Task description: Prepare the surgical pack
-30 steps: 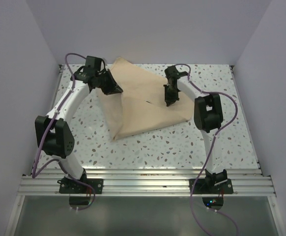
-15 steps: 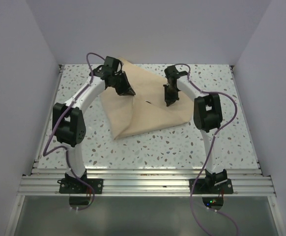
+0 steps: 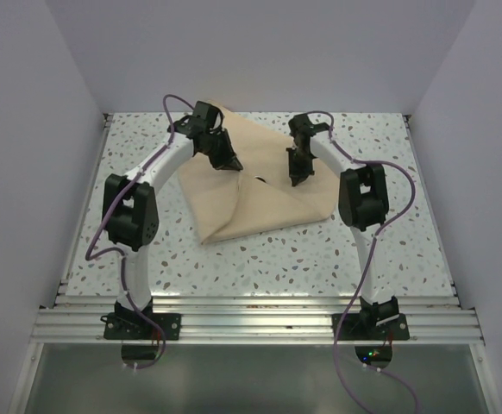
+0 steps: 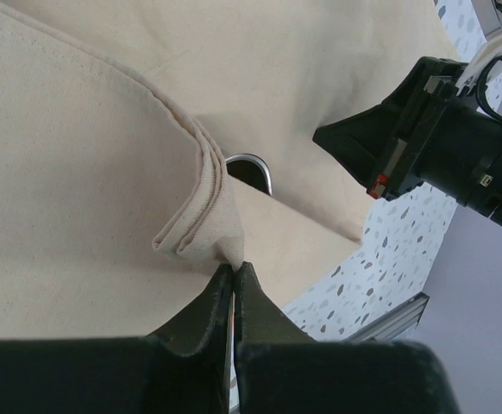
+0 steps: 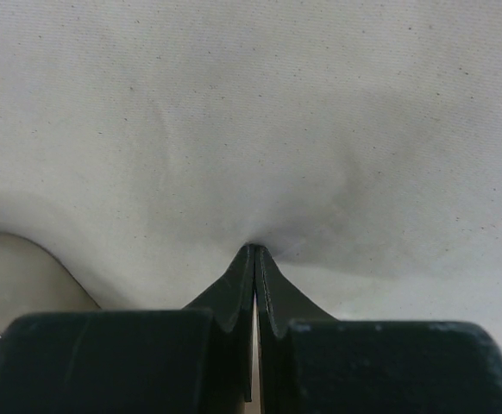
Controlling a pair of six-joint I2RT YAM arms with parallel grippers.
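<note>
The tan sheet [image 3: 260, 194] lies folded over on the speckled table, its flaps meeting near the middle. My left gripper [image 3: 231, 164] is shut on a folded corner of the sheet [image 4: 195, 237] and holds it over the sheet's middle; in the left wrist view [image 4: 234, 266] its tips pinch that corner. A curved bit of the steel tray's rim [image 4: 253, 166] peeks out under the fold. My right gripper [image 3: 296, 181] is shut, its tips [image 5: 255, 248] pressed down into the sheet [image 5: 251, 103], making a dimple. Scissors, gauze and packets are hidden.
The right arm's wrist [image 4: 441, 129] is close to the right of the held corner. The speckled table [image 3: 389, 241] shows around the sheet, with grey walls on three sides and the aluminium rail [image 3: 251, 323] at the near edge.
My left arm has swung right, carrying the sheet's left corner over toward the middle, so the sheet's left side is folded in. The right arm has not moved.
</note>
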